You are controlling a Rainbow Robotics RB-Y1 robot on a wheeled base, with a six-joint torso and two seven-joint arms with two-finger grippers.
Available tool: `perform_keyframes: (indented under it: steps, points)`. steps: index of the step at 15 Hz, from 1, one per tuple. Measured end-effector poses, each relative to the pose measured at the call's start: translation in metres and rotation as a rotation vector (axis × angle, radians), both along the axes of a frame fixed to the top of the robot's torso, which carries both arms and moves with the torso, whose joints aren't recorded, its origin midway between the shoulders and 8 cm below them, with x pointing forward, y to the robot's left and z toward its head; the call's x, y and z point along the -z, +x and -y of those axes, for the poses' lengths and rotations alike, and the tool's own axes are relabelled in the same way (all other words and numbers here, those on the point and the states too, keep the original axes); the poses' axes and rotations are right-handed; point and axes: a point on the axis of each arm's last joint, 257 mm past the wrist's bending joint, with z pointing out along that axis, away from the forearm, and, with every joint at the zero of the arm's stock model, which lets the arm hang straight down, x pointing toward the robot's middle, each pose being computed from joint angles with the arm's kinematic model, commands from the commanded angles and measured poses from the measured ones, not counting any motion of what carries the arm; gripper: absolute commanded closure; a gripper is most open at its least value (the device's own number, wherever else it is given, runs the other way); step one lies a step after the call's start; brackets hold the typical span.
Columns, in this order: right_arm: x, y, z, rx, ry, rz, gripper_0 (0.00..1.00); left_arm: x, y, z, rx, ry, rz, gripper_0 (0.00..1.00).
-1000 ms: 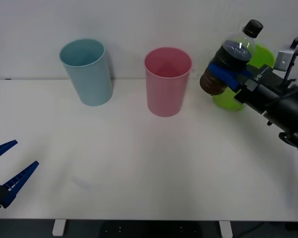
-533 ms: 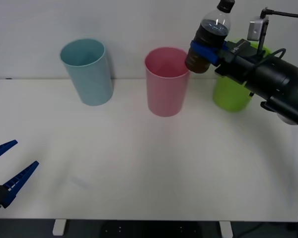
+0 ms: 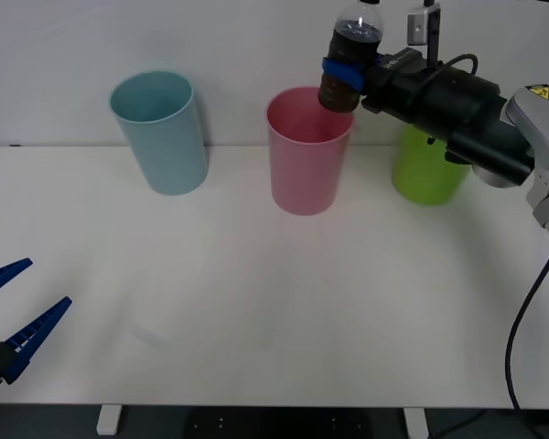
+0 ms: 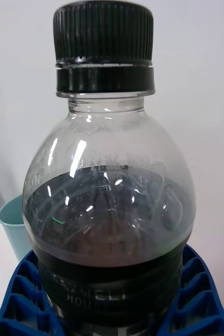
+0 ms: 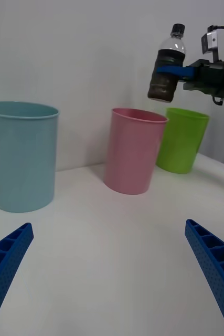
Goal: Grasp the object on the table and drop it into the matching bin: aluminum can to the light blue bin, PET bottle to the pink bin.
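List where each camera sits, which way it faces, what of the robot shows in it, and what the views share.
Front view: above the arms, looking forward and down at the table; right pincer holds the bottle over the pink bin, left pincer open near the table's front edge.
Right wrist view: on the right wrist, facing the gripped bottle; blue fingers show.
Left wrist view: on the left wrist, low over the table, facing the bins; open fingers show.
Shared: the bottle and the light blue bin.

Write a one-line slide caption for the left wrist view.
Right end effector holds the PET bottle above the pink bin; open left end effector waits low.
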Motion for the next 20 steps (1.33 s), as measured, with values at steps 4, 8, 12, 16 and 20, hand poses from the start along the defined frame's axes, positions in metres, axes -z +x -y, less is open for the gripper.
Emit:
perform_keyframes:
  steps: [4,8,12,16,20]
  points:
    - [0.003,0.015,-0.021,0.002,-0.028,-0.005,1.00,0.000,0.000,0.000,0.000,0.000,0.000,0.00]
    - [0.005,0.023,-0.040,0.021,-0.048,0.009,0.98,0.000,0.000,0.000,0.000,0.000,0.000,0.00]
    - [0.006,0.023,-0.043,0.025,-0.057,0.020,0.30,0.000,0.000,0.000,0.000,0.000,0.000,0.00]
    - [0.006,0.023,-0.042,0.025,-0.061,0.023,0.00,0.000,0.000,0.000,0.000,0.000,0.000,0.00]
    - [0.005,0.024,-0.040,0.028,-0.060,0.026,0.00,0.000,0.000,0.000,0.000,0.000,0.000,0.00]
